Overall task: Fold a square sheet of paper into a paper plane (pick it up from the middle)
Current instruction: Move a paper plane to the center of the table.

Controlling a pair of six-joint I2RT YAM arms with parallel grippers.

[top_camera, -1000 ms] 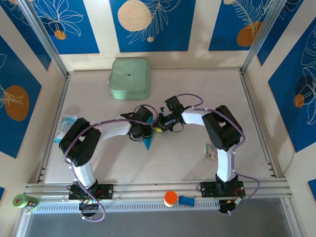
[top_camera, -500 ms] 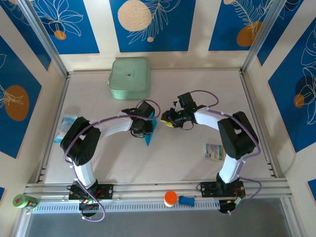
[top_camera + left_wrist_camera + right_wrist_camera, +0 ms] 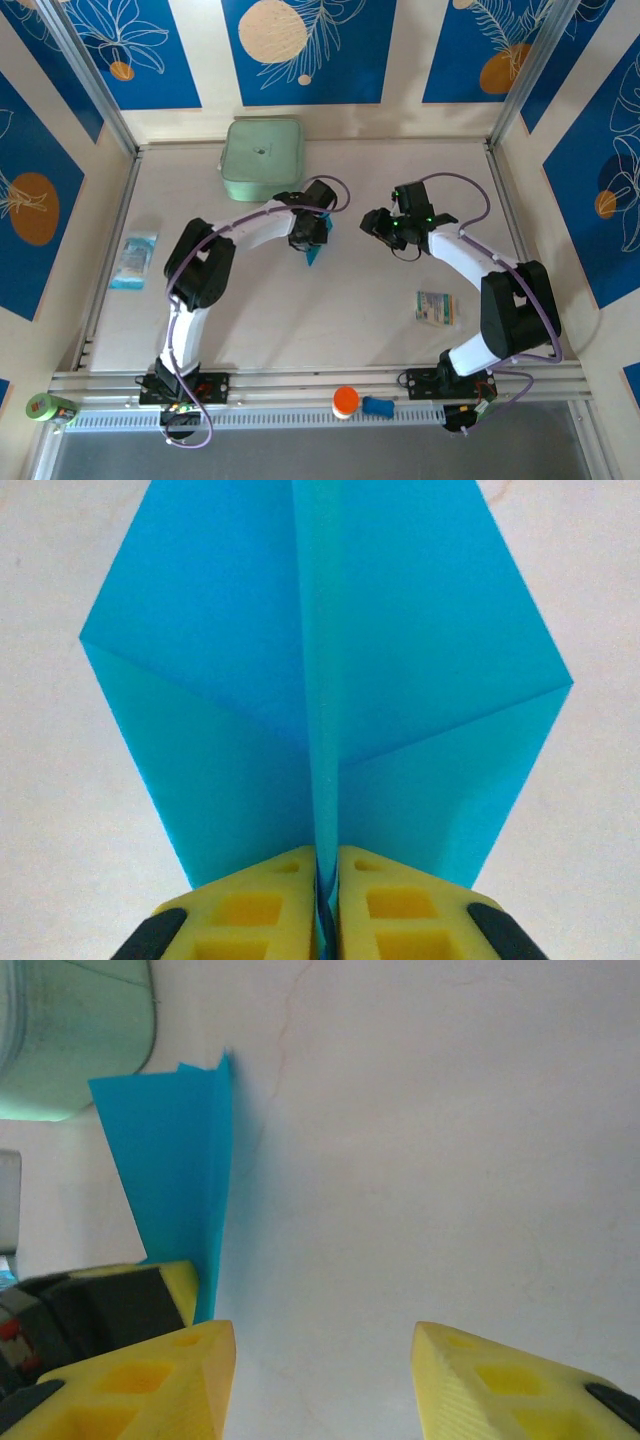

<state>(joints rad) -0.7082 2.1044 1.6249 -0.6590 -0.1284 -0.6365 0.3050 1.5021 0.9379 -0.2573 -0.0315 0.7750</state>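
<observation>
The square sheet of paper is folded into a cyan-blue paper plane (image 3: 330,680) with creased wings spread to both sides of a central keel. My left gripper (image 3: 327,865) is shut on that keel, and the wings fan out ahead of the yellow fingers. From above, the left gripper (image 3: 315,230) holds the plane (image 3: 314,252) at mid-table, just right of the green box. My right gripper (image 3: 372,222) stands apart to the plane's right. In the right wrist view that gripper (image 3: 325,1345) is open with bare table between its fingers, and the plane (image 3: 170,1160) stands on edge at the left.
A pale green rounded box (image 3: 262,160) sits at the back left, close behind the left gripper. Printed packets lie at the left edge (image 3: 133,262) and right of centre (image 3: 436,307). An orange-capped item (image 3: 345,402) and a green roll (image 3: 50,407) rest by the front rail.
The right gripper has opened, let go of the paper and drawn away to the right. The left gripper has carried the plane back and to the right, still shut on it.
</observation>
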